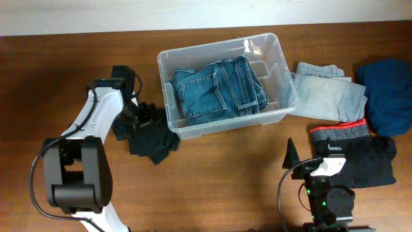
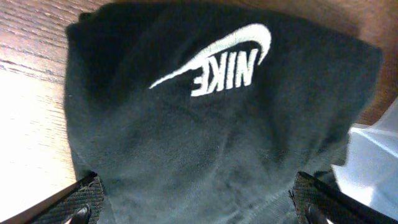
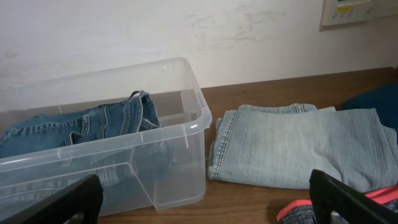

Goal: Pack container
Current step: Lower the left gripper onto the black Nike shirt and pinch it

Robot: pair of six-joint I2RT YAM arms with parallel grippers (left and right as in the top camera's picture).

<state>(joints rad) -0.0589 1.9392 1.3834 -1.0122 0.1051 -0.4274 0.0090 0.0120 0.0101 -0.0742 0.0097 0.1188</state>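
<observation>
The clear plastic container (image 1: 283, 58) stands at the middle back of the table with folded dark blue jeans (image 1: 219, 90) inside. My left gripper (image 1: 143, 121) is open just left of the container, low over a black Nike garment (image 1: 153, 143). In the left wrist view that garment (image 2: 211, 124) fills the frame and lies between the wide-open fingers (image 2: 199, 208). My right gripper (image 1: 302, 160) is open and empty near the front edge. The right wrist view looks between its fingers (image 3: 205, 205) at the container (image 3: 186, 130) and the jeans (image 3: 93, 121).
Folded light blue jeans (image 1: 325, 90) lie right of the container, also in the right wrist view (image 3: 292, 143). A dark blue garment (image 1: 386, 90) lies at the far right. A black garment with a grey and red waistband (image 1: 354, 154) lies beside my right arm.
</observation>
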